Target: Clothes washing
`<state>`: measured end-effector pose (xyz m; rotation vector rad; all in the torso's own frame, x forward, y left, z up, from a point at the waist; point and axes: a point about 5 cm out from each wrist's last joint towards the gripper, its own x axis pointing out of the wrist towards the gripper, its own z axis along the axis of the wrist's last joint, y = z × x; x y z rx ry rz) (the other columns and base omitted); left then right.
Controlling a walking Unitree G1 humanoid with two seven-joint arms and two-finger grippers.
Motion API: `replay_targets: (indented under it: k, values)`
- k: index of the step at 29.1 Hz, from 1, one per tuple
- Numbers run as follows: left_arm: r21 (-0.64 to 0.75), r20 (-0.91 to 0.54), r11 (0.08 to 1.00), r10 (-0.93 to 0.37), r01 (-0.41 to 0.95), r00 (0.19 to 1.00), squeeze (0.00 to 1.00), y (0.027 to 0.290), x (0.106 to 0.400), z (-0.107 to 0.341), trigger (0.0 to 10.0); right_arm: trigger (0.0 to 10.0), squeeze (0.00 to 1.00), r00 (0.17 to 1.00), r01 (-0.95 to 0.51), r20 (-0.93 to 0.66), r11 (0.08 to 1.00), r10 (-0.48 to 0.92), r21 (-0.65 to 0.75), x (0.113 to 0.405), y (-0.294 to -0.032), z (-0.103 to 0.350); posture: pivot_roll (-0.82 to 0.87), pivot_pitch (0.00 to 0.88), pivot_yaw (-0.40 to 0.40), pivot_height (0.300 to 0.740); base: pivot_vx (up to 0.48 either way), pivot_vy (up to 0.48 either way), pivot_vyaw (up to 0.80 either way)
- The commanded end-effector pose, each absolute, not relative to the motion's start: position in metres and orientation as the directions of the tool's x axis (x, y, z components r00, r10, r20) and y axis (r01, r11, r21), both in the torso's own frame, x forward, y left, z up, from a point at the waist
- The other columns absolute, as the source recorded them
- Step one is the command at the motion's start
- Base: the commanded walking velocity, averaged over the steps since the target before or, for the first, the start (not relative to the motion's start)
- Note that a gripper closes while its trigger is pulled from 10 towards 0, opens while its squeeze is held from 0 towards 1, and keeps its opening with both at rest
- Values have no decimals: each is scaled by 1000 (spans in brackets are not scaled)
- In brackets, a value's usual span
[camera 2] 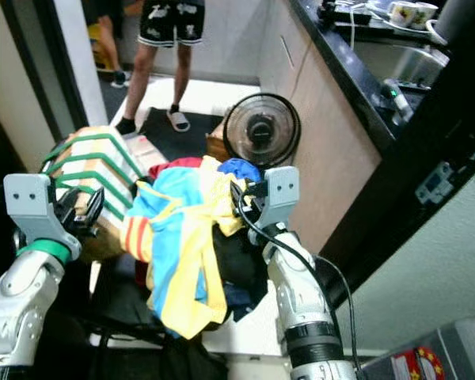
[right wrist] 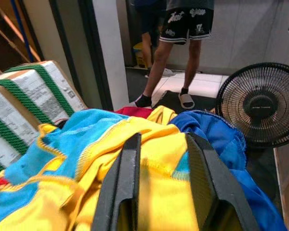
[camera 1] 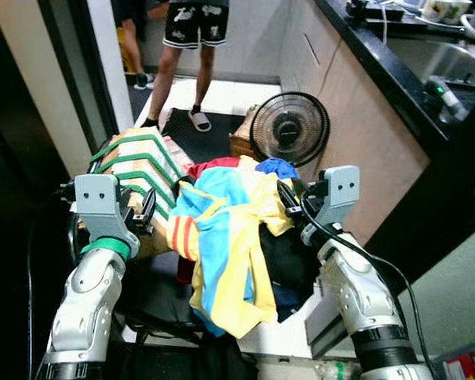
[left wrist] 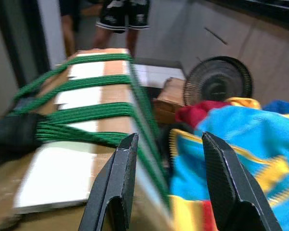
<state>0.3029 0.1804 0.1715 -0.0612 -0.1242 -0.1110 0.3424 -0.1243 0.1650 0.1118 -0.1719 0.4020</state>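
That clothes pile [camera 1: 229, 245] looks soft, floppy, light; pinch a bunched fold at its 12 o'clock. Left end effector [left wrist: 166, 185] and right end effector [right wrist: 159, 185] both spread, empty.

clothes pile [camera 1: 229, 237] between tools | strapped box [camera 1: 134, 170] left; fan [camera 1: 290, 128] behind

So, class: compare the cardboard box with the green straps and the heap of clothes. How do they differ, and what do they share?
The cardboard box is rigid and flat-sided; the heap of clothes is soft and drapes down. The box is brown and white with green straps; the clothes are blue, yellow and red. Both lie side by side.
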Motion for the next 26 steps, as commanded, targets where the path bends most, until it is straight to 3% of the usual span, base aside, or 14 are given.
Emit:
replay_targets:
  k: [1, 2, 12, 20, 26]
  values:
    - [-46, 117, 993, -104, 110, 988, 0, 180, 302, 168, 10000, 10000, 659, 899, -411, 192, 910, 394, 58, 344, -124, 166, 48, 0, -30, 740, 0, 0, 0]
    - [-45, 119, 993, -104, 110, 987, 0, 180, 303, 168, 10000, 10000, 1000, 894, -421, 194, 905, 404, 55, 345, -123, 167, 50, 0, -34, 740, 0, 0, 0]
    - [-55, 113, 981, -177, 184, 978, 0, 173, 299, 168, 10000, 10000, 1000, 882, -452, 167, 891, 440, 41, 352, -120, 167, 47, 0, -33, 740, 0, 0, 0]
    - [-62, 101, 964, -252, 259, 962, 0, 165, 298, 169, 10000, 10000, 1000, 957, -282, 116, 949, 268, 138, 387, -132, 179, 46, 28, -13, 740, 0, 0, 0]
    - [-60, 87, 958, -276, 282, 957, 0, 165, 294, 169, 10000, 10000, 1000, 926, -378, 83, 913, 369, 151, 395, -112, 188, 54, 57, 1, 740, 0, 0, 0]
